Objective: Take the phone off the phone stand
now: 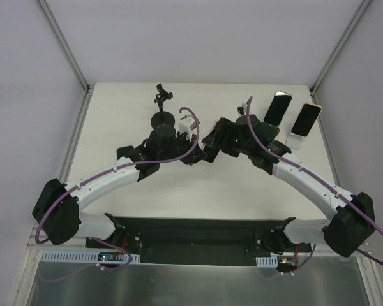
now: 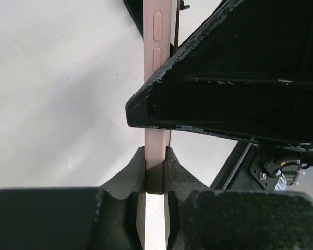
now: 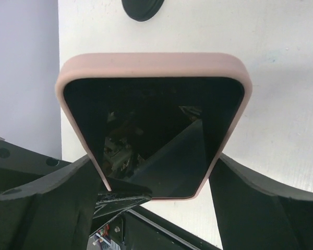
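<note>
Already off the phone stand (image 1: 163, 105), the phone (image 2: 159, 52) is held over the tabletop (image 1: 115, 127). Its long axis runs toward 12 o'clock from the left hand (image 2: 155, 166), which pinches its near end. The right hand (image 3: 156, 179) brackets its long edges, though whether it is clamped cannot be told.

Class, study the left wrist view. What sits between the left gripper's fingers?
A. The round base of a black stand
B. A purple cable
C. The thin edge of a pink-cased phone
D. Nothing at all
C: the pink-cased phone stands edge-on, its lower end pinched in the left gripper.
</note>
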